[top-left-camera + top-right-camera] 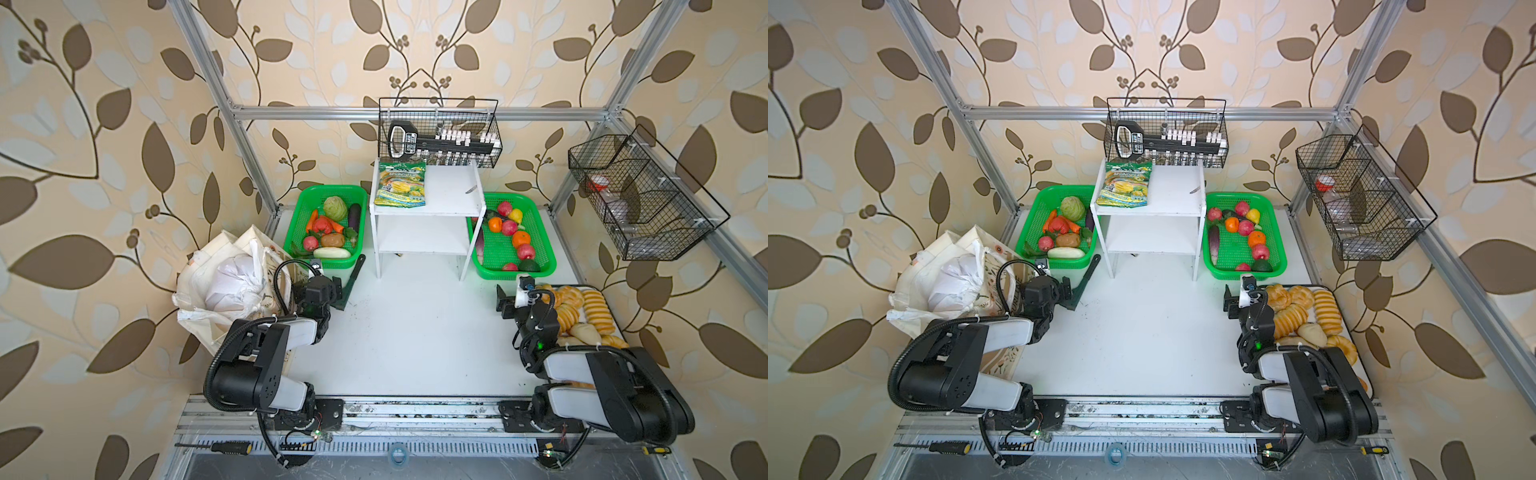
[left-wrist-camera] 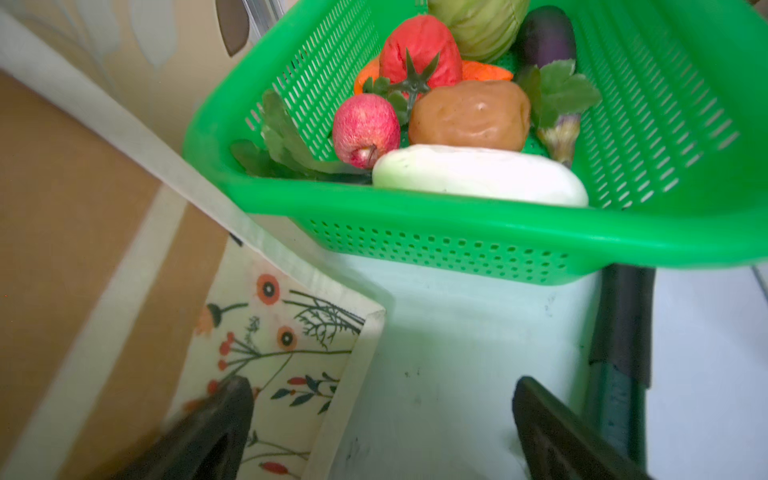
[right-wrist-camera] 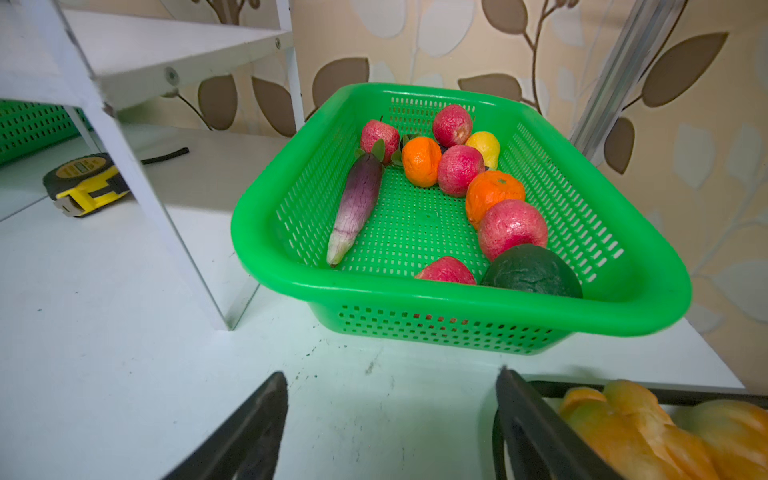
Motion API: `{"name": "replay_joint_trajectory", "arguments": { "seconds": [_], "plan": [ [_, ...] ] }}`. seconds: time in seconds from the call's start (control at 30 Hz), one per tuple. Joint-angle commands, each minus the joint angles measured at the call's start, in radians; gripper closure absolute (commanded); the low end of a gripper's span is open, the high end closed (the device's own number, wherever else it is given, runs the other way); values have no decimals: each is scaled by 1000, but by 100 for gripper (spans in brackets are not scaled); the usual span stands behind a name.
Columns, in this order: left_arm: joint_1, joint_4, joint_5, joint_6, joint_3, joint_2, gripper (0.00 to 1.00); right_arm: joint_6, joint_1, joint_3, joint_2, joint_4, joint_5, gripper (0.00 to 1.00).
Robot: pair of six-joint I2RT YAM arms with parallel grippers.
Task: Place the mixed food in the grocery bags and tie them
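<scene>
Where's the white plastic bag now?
The white plastic bag sits inside the cream canvas tote, far left in both top views, beside the left pincer.

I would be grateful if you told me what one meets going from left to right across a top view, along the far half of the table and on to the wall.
cream canvas tote → left green mesh basket → white shelf unit → right green mesh basket → black wire wall basket

The green-yellow snack packet (image 1: 401, 184), at the left edge of the white shelf's (image 1: 451, 195) top board, carries a word beginning "SPRING" (its ending is too blurred to read). The labels on the black tool (image 1: 401, 139) in the wire basket (image 1: 494, 137) and on the tape measure (image 3: 85, 183) are illegible.
</scene>
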Motion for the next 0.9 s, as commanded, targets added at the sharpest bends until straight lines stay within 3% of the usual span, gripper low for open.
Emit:
{"name": "replay_joint_trajectory", "arguments": {
  "seconds": [0.0,0.07,0.17,0.2,0.87],
  "plan": [
    [35,157,27,-10,-26,10,1,26,-17,50,3,10,52,21],
    [48,253,12,-11,-30,83,1,54,-27,88,18,-40,85,19],
    [78,103,31,-58,14,49,1,72,-53,94,18,-53,61,14],
    [85,118,35,-59,15,59,1,72,-52,94,14,-61,65,0],
    [90,104,40,-63,15,48,1,69,-45,94,15,-56,74,0]
  ]
}}
